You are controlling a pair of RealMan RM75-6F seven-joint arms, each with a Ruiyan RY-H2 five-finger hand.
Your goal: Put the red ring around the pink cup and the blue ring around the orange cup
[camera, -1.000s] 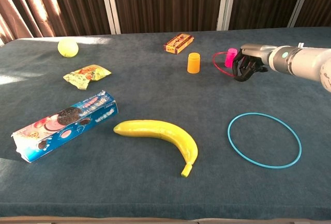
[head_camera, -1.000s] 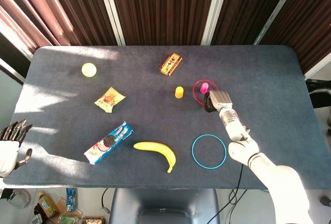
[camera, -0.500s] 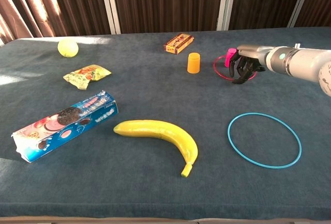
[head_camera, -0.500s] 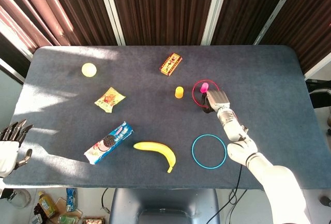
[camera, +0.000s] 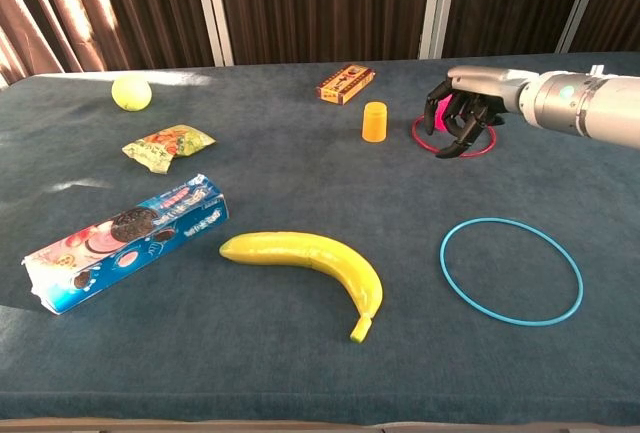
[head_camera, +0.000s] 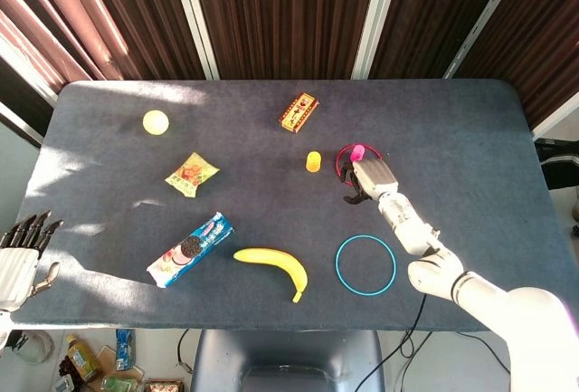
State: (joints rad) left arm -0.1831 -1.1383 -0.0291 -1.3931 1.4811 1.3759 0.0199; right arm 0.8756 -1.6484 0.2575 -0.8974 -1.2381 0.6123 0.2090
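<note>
Around the pink cup [camera: 437, 111] lies the red ring [camera: 455, 149], flat on the table [camera: 300, 353]. The right hand [camera: 462, 103] hangs low by the cup, fingers curled, holding nothing. The blue ring [camera: 511, 270] lies well apart from the orange cup [camera: 374, 121]. The left hand [head_camera: 20, 256] waits open at the table's edge.

The robot's right hand [camera: 462, 113], at the upper right of the chest view, covers most of the small pink plastic cup [camera: 436, 113] and the far arc of the thin red ring [camera: 428, 143] lying on the table. In the head view the left hand [head_camera: 20, 256] is cut off by the lower left frame edge. Print on the small red-and-yellow box [head_camera: 299, 111] is too small to read.
</note>
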